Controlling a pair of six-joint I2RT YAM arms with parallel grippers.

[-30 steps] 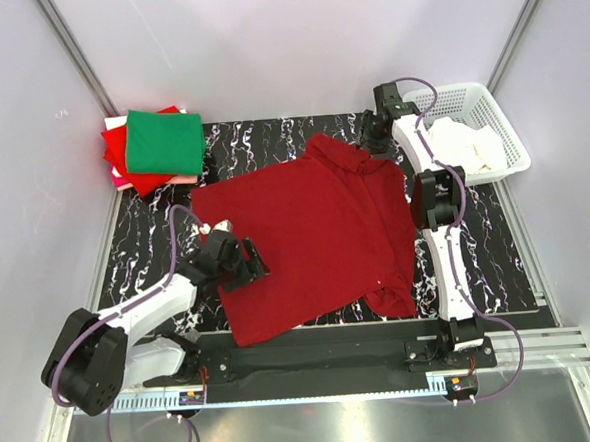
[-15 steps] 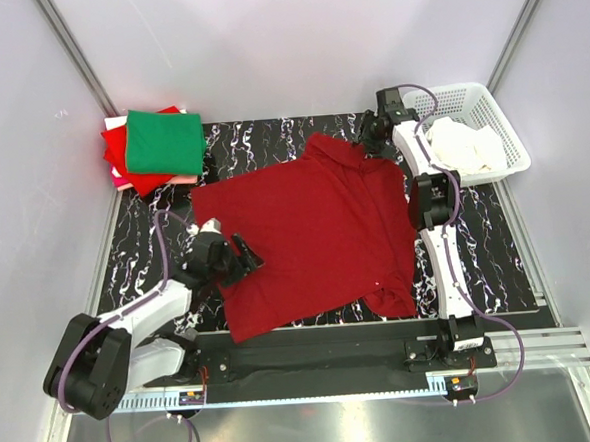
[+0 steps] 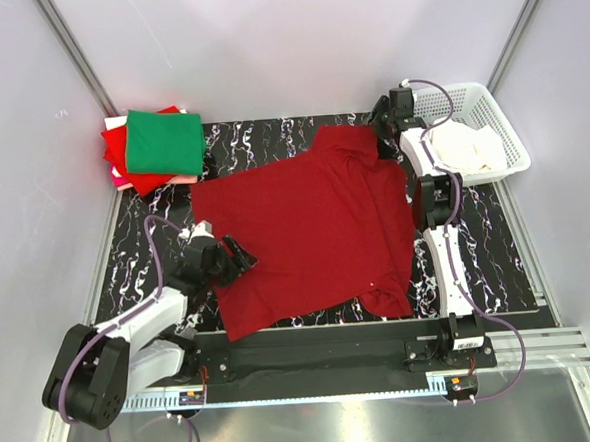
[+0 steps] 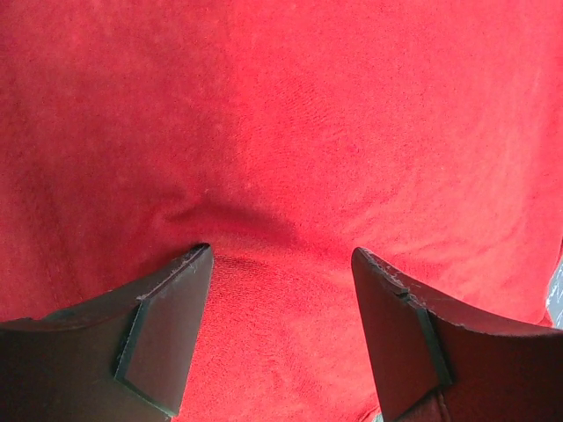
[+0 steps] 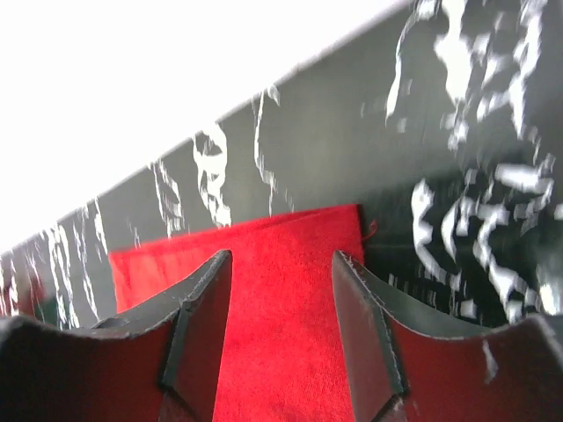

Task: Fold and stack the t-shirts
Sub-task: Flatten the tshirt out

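Observation:
A dark crimson t-shirt with a collar lies spread flat on the black marbled mat. My left gripper is open, low over the shirt's left edge; in the left wrist view both fingers rest on red cloth with nothing between them. My right gripper is open at the shirt's far right corner by a sleeve end; in the right wrist view the fingers straddle a flat corner of red cloth. A folded stack sits at the far left: green shirt on top, bright red and pale pink under it.
A white lattice basket holding white cloth stands at the far right, just beyond the right gripper. Pale walls close in the back and sides. The arm bases and a metal rail run along the near edge.
My left gripper has drawn back toward the near left along the shirt's left edge. My right gripper has shifted right and farther back at the sleeve end. The shirt's far right sleeve now lies flatter and wider.

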